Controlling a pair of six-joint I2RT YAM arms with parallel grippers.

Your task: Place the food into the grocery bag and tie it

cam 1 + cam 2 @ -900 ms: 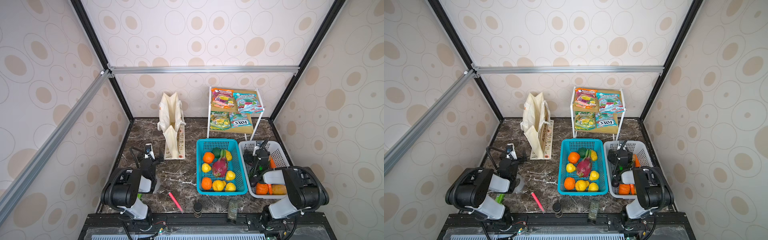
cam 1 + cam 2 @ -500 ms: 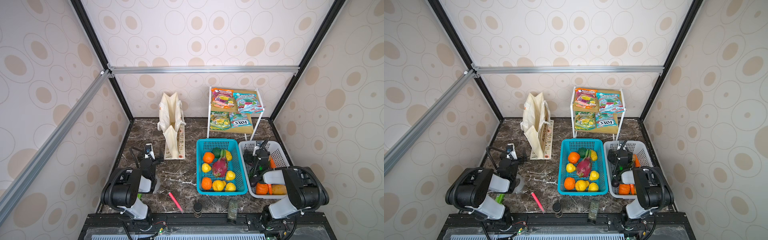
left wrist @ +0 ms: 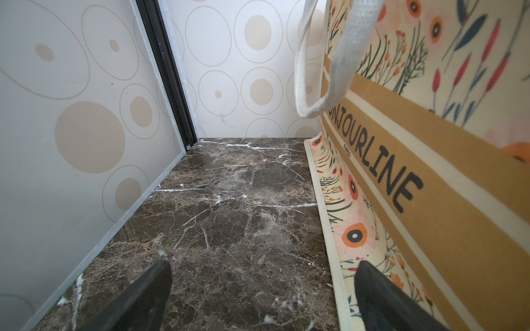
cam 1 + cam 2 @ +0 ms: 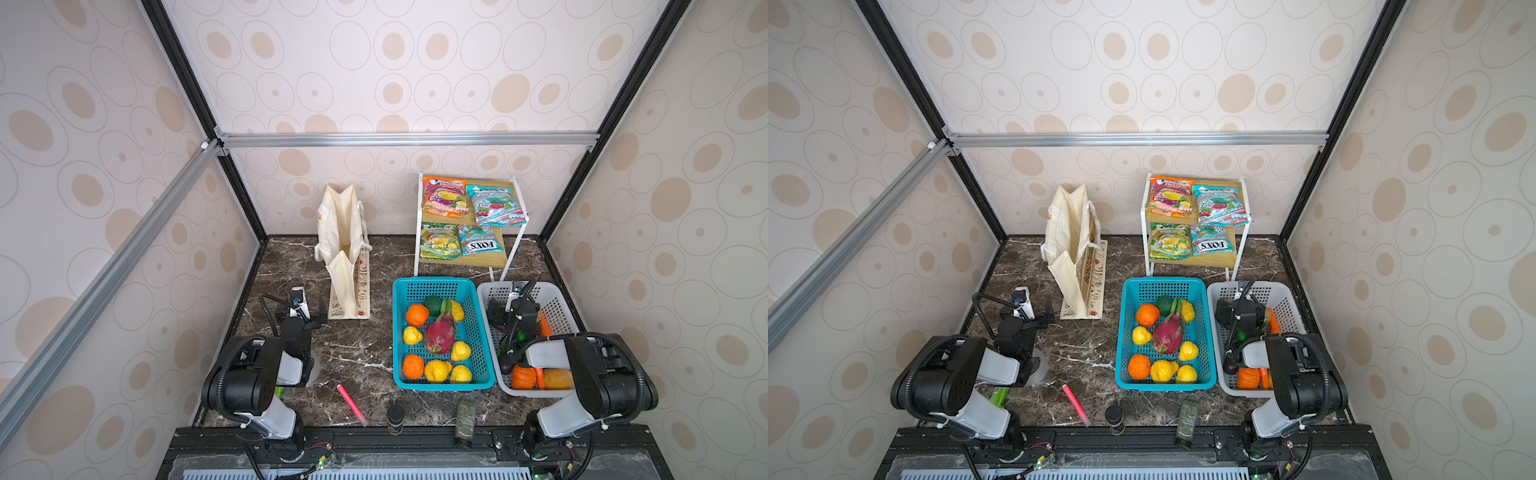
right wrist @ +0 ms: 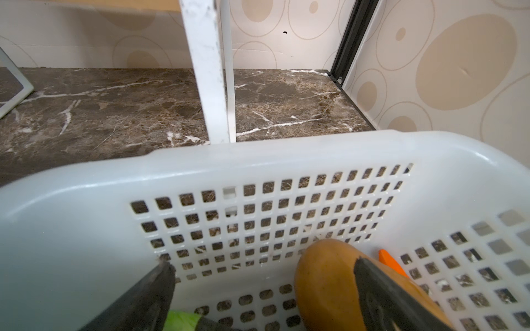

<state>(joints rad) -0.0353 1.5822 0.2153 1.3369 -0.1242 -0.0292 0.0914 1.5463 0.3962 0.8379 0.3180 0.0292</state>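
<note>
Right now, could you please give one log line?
left pincer open beside bag | right pincer open at white basket | nothing held

The right arm (image 4: 598, 374) hides much of the food (image 4: 523, 377) in the white basket (image 4: 557, 305).

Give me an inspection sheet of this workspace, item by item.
Surface: dark marble tabletop.
Job's things: grocery bag upright, rear left; candy packets on the two-tier rack; dragon fruit and citrus in the turquoise basket; more produce in the white basket.
Clutter: pink marker, dark jars at the front edge, green bar by the left arm's base.
Grippers: left claw open beside the bag's base; right claw open in the white basket, holding nothing.
Cables: black loops on both arms.
Surroundings: patterned walls, aluminium frame.
</note>
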